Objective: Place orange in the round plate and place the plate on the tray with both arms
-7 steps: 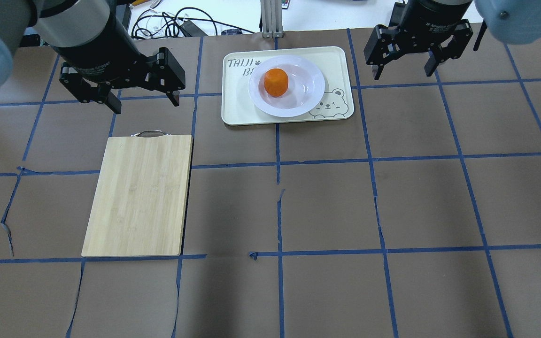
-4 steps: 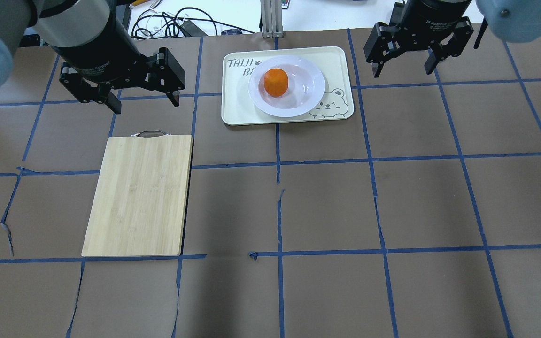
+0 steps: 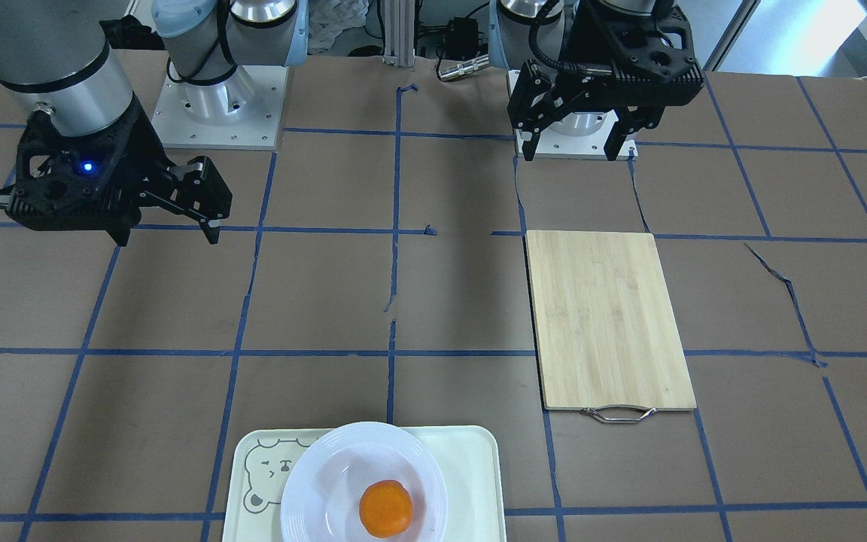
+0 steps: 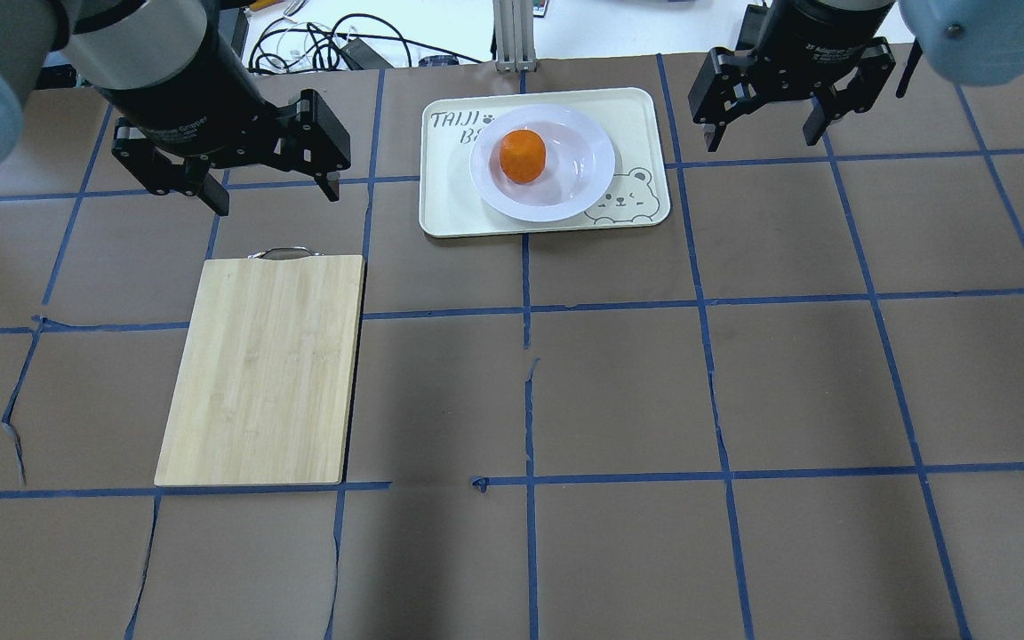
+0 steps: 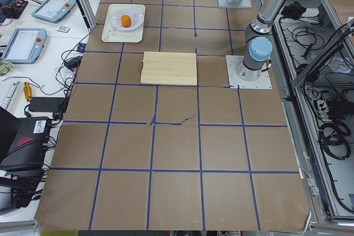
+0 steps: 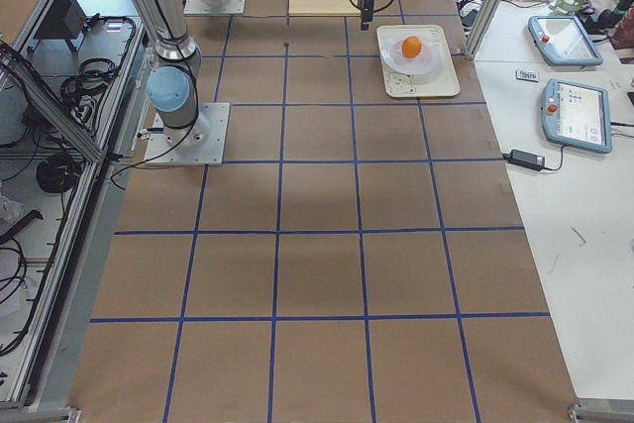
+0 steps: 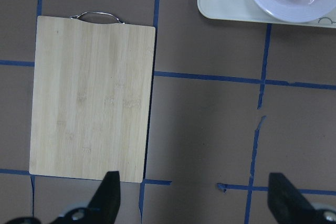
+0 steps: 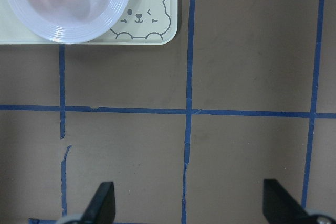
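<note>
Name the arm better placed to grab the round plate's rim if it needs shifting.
Probably the right. The right gripper, fingers open, hangs beside the bear-drawing end of the tray, near the round plate; the left gripper, also open, hangs farther from the other end.

- Orange: bright orange, uniform.
- Plate: glossy white, concentric ridges on the rim.
- Tray: pale cream, with a grey bear-face outline and grey lettering.
- Cutting board: light bamboo grain, silver handle.
- Desk: brown, blue tape grid.
- Left gripper, right gripper: black.
</note>
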Robot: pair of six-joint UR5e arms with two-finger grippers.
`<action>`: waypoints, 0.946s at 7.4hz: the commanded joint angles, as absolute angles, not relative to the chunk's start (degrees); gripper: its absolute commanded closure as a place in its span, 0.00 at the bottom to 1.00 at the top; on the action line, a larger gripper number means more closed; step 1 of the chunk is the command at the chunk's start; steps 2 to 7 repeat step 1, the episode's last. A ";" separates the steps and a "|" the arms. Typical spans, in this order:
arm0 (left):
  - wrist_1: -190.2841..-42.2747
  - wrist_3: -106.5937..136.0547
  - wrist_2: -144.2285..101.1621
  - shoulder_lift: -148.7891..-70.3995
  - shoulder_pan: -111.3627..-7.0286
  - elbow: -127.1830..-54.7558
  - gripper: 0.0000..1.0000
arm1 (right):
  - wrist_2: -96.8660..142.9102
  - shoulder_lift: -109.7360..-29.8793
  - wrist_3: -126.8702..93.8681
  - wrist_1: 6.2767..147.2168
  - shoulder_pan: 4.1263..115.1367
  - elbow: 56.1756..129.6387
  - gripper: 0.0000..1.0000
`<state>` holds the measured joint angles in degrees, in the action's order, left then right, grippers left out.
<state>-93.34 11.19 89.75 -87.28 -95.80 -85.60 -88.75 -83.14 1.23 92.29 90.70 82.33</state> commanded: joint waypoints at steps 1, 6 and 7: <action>-93.34 11.16 89.74 -87.36 -95.80 -85.61 0.00 | -88.77 -83.14 1.23 92.29 90.70 82.53 0.00; -93.34 11.16 89.74 -87.36 -95.80 -85.61 0.00 | -88.77 -83.14 1.23 92.29 90.70 82.53 0.00; -93.34 11.16 89.74 -87.36 -95.80 -85.61 0.00 | -88.77 -83.14 1.23 92.29 90.70 82.53 0.00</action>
